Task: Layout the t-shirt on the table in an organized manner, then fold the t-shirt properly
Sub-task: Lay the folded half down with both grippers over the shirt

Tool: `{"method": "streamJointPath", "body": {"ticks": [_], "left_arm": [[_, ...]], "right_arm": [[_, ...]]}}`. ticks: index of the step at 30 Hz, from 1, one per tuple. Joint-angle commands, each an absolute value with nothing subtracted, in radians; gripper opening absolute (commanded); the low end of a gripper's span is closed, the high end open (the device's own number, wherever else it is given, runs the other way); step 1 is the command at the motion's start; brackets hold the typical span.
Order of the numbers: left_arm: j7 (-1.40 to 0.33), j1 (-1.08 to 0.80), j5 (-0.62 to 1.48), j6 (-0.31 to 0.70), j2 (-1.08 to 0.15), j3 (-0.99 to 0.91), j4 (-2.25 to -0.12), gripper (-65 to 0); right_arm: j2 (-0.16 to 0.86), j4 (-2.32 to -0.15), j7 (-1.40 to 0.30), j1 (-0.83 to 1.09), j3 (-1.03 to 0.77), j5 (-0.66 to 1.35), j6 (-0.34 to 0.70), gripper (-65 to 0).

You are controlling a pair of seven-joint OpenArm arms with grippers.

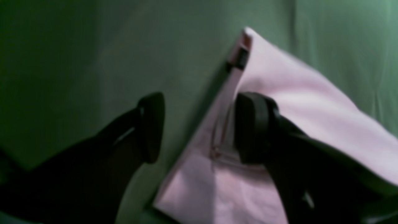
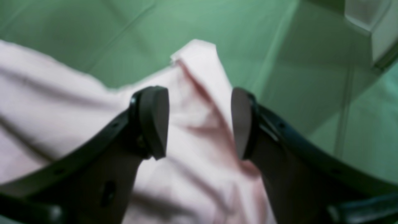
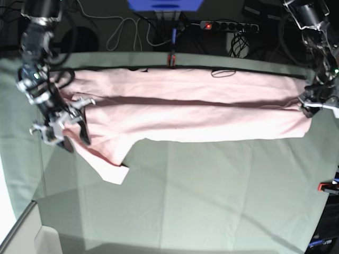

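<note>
A: Pale grey-green creased cloth covers the table [image 3: 201,201], and the near half of it lies bare. What comes first going farther?

B: One sleeve [image 3: 108,161] of the t-shirt [image 3: 201,119], hanging toward the near edge on the scene's left, its hem the nearest bit of pink. Beyond it the shirt stretches as a long band from left to right across the far half of the table, folded lengthwise so a crease runs along its middle. Mostly plain pink shows from above.

A: And the arms?

B: One at each end of the band. On the scene's left, the right gripper [image 3: 71,138] sits just over the shoulder end beside that sleeve. From its wrist camera the two dark pads [image 2: 155,123] stand well apart with a rumpled ridge of pink cloth lying between them, clamped by neither.

A: The other end?

B: The left gripper [image 3: 312,106] is at the scene's right, at the corner of the shirt. Its wrist view is blurred, but the jaws are parted: one pad [image 1: 252,127] rests over the pink fabric, the other over green cloth beside the shirt's edge. A small dark patch, perhaps lettering, peeps out at the folded corner; I cannot read it.

A: Farther still?

B: A red clamp [image 3: 170,57] at the table's far edge, then a power strip [image 3: 229,25] with a lit switch and loose cables on the dark floor.
</note>
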State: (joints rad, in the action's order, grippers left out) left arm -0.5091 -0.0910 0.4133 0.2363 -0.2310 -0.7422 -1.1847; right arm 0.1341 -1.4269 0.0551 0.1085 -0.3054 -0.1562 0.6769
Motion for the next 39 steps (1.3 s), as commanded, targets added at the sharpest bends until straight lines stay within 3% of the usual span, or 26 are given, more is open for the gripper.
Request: {"method": "streamJointPath", "body": {"ticks": [1,19,21,27,30,39], "left_arm": [[-0.489,-0.085,0.421,0.24,-0.249,-0.76,-1.204,-29.4],[-0.487,-0.062,0.421,0.24,-0.257,-0.822,-1.204,-29.3],[-0.486,-0.047,0.418,0.24,-0.257,-0.822,-1.202,-29.3],[-0.486,0.005,0.41,0.24,-0.269,-0.816,-1.193,-29.3],[-0.49,0.047,0.409,0.24,-0.278,-0.814,-1.165,-29.3],[-0.481,0.183,0.326,0.24,-0.317,-0.704,-0.955,-29.3]], "right_arm": [[0.136,-1.42,0.081,0.077,-0.308,-0.17,0.679,-30.7],[0.145,-1.193,0.084,-0.054,-0.39,-0.245,0.677,-29.2],[0.153,-1.193,0.084,-0.051,-0.389,-0.245,0.679,-32.0],[0.15,-1.193,0.082,-0.051,-0.39,-0.245,0.679,-52.3],[0.15,-1.191,0.082,-0.051,-0.39,-0.245,0.679,-58.9],[0.15,-1.191,0.038,-0.039,-0.389,-0.245,0.684,-60.6]]}}
